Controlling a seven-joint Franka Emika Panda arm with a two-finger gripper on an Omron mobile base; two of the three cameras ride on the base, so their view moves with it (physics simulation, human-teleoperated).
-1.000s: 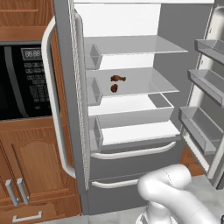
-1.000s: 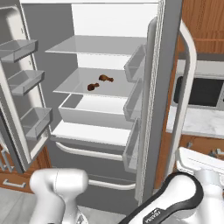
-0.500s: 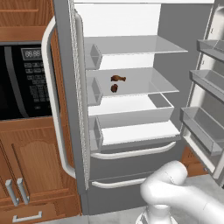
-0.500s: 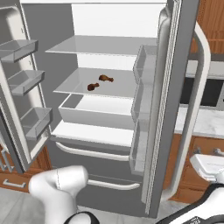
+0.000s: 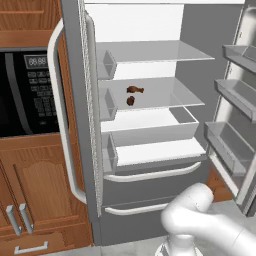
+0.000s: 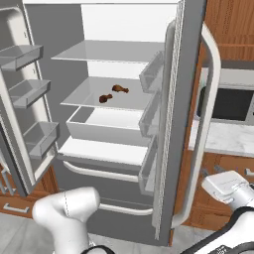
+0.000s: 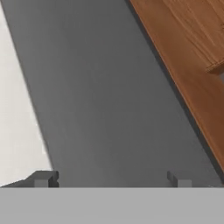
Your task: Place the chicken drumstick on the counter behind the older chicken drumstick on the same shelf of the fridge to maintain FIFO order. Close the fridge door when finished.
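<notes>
Two small brown chicken drumsticks (image 5: 133, 95) lying near each other on the lower thin pale-grey shelf (image 5: 172, 95) of the tall grey French-door fridge (image 5: 150, 165), both doors standing open, claw (image 7: 111, 178) spreading wide, holding nothing, facing a grey panel beside brown wood, white marble tabletop (image 6: 223, 139) sitting right of the fridge.

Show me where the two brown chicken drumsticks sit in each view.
Left base view: two small brown chicken drumsticks, above centre, on the thin pale-grey lower shelf.
Right base view: above centre-left, same shelf.
Hand view: flat grey panel beside brown wood.
Shared landmark: white raised-front drawer bin just below.
</notes>
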